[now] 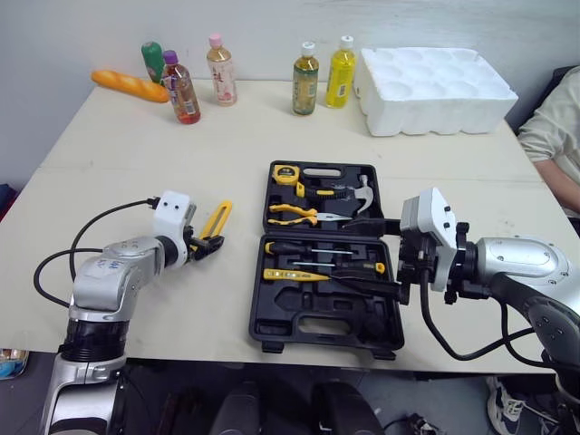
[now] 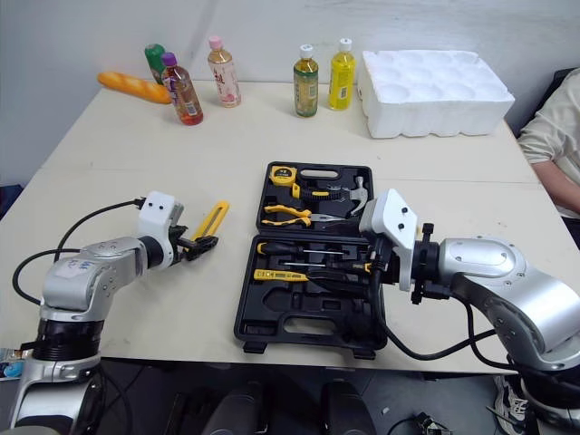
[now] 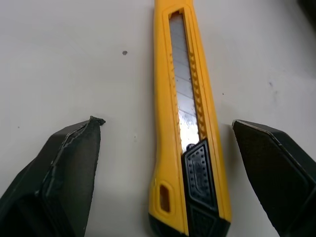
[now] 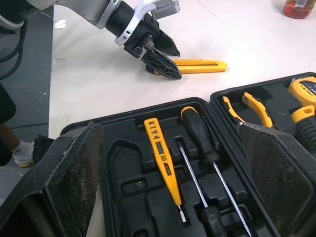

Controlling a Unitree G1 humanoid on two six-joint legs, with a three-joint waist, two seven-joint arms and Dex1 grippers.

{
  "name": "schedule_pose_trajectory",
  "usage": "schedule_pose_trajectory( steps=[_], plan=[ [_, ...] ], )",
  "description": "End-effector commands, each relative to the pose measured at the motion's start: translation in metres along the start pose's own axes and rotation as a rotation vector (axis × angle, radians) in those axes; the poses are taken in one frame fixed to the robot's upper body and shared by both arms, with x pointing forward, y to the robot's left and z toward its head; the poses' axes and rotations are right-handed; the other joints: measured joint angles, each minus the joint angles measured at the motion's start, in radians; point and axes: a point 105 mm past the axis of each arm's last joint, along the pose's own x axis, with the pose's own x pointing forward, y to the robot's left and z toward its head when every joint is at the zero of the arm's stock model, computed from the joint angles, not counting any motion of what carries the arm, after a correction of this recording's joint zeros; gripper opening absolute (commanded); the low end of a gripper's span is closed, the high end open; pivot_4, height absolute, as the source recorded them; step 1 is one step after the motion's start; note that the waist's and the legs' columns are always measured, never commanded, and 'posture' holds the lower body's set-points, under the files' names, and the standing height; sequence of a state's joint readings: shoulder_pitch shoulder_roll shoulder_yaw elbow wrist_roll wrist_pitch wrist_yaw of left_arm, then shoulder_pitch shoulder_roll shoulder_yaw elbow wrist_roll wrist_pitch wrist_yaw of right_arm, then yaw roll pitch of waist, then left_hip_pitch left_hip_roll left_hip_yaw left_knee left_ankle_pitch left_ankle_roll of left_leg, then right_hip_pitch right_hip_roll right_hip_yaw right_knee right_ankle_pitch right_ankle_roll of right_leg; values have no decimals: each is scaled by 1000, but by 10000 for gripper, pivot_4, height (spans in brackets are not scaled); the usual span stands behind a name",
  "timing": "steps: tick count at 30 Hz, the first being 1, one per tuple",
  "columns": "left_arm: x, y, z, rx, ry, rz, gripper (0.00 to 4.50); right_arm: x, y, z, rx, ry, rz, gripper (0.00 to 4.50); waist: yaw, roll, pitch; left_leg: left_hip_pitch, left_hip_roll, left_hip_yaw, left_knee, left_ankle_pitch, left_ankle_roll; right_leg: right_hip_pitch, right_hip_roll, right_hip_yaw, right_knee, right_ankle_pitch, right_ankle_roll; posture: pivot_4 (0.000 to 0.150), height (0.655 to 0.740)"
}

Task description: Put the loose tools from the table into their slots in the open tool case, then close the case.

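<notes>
Yellow utility knife (image 1: pixel 218 217) lies flat on the pale table (image 1: pixel 136 145), just left of the open tool case (image 1: pixel 299 331) and outside it. The left gripper (image 3: pixel 166 123) is down at the knife's black-capped butt end, fingers spread wide, one on each side of the handle with a gap to the plastic. The right gripper (image 4: pixel 169 127) hangs over the case's near half, likewise released, above the yellow tester pen (image 4: pixel 163 158) and black-handled screwdriver (image 4: pixel 197 133) seated in slots. Pliers (image 1: pixel 292 214), hammer (image 1: pixel 349 192) and tape measure (image 1: pixel 285 173) sit in the far half.
</notes>
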State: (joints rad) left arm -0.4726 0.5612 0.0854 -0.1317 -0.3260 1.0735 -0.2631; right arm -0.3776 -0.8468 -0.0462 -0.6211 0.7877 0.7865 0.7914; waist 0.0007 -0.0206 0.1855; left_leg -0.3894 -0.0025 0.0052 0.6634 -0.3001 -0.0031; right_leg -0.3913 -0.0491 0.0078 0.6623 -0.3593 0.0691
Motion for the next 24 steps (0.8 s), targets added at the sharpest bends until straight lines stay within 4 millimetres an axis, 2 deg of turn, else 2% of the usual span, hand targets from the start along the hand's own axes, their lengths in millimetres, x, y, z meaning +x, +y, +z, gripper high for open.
schedule_pose_trajectory(
  steps=[1,5,9,11,13,17,20,23,24],
  plan=[
    [6,-11,-13,-1,40,-51,31704,-1,-1,8,-33,-27,-7,45000,0,0,0,0,0,0,0,0,0,0,0,0,0,0,0,1500,7400],
    [2,-8,-10,14,22,-61,14032,2,-8,12,-14,-64,-40,45000,-1,0,0,0,0,0,0,0,0,0,0,0,-1,0,0,1500,7400],
    [-13,-16,7,155,-48,-184,13384,1,-6,11,-5,-64,-45,45000,-2,0,0,-1,0,0,0,0,0,0,-1,0,-1,0,0,1500,7400],
    [-26,-25,23,278,-93,-283,13384,-2,-4,8,6,-50,-41,45000,-4,-1,0,-1,0,0,-1,0,0,-1,-1,0,-1,0,0,1500,7400],
    [-50,-57,40,446,-125,-538,13384,-10,4,-1,41,-10,-25,45000,-3,-1,0,-2,0,0,-1,0,0,-1,-1,0,-2,0,0,1500,7400],
    [-76,-98,44,649,-110,-855,13384,-26,16,-18,91,70,-20,45000,7,0,0,-3,-1,-2,-1,0,0,0,-3,-2,-4,0,0,1500,7400],
    [-77,-120,48,695,-112,-997,13384,-39,24,-30,124,138,-39,45000,5,0,0,-2,-3,-1,-1,-1,3,2,-5,-2,-5,0,0,1500,7400],
    [-64,-139,42,701,-27,-1071,13384,-53,34,-44,182,222,-55,45000,5,0,0,-2,-3,-1,0,-3,8,2,-4,-1,-4,0,0,1500,7400],
    [-58,-151,35,699,28,-1115,13384,-58,40,-47,207,234,-58,45000,2,0,0,-2,-3,-1,0,-3,8,2,-3,-1,-3,0,0,1500,7400]
  ],
)
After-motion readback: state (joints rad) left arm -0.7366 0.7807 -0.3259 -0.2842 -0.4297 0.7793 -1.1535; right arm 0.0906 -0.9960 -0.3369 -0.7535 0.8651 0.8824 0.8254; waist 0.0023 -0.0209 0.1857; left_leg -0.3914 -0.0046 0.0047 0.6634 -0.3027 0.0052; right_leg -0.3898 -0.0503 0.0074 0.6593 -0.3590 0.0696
